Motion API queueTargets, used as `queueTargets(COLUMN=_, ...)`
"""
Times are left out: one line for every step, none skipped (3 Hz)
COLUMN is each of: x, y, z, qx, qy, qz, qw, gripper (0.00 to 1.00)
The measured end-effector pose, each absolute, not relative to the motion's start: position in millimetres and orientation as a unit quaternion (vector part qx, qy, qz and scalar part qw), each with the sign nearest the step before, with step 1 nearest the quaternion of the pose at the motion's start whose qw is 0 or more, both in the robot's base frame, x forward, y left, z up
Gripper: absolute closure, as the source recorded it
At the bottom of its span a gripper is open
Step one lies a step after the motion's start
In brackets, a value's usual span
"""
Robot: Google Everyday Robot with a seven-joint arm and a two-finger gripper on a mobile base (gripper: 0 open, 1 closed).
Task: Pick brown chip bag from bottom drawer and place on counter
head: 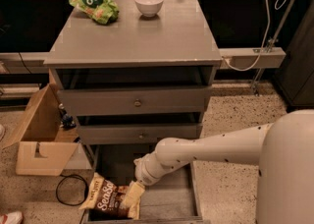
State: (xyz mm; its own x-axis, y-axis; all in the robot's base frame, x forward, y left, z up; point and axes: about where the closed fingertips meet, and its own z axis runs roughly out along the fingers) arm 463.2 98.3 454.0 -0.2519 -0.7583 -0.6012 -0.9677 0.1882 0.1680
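Observation:
The brown chip bag (104, 199) with white lettering lies at the front left of the pulled-out bottom drawer (167, 202), its left end over the drawer's side. My gripper (131, 196) reaches down from the white arm and sits on the bag's right end, touching or just over it. The counter (142, 39) is the grey top of the cabinet, above the two closed knobbed drawers.
A green chip bag (95, 4) and a white bowl (149, 3) sit at the back of the counter. An open cardboard box (39, 137) stands left of the cabinet. A black cable (66, 192) loops on the floor beside the drawer.

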Motion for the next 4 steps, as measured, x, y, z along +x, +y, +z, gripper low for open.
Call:
queueTargets(x=465, y=99, z=448, qx=-0.581, qy=0.745, qz=0.262, qw=0.196, gripper=0.00)
queueTargets(x=492, y=100, z=402, qx=-0.588, qy=0.748, qz=0.236, qw=0.200, gripper=0.00)
queueTargets(x=517, y=97, z=344, qx=-0.593, qy=0.746, qz=0.223, qw=0.205, gripper=0.00)
queueTargets(x=534, y=97, z=292, qx=-0.591, qy=0.742, qz=0.232, qw=0.215, gripper=0.00)
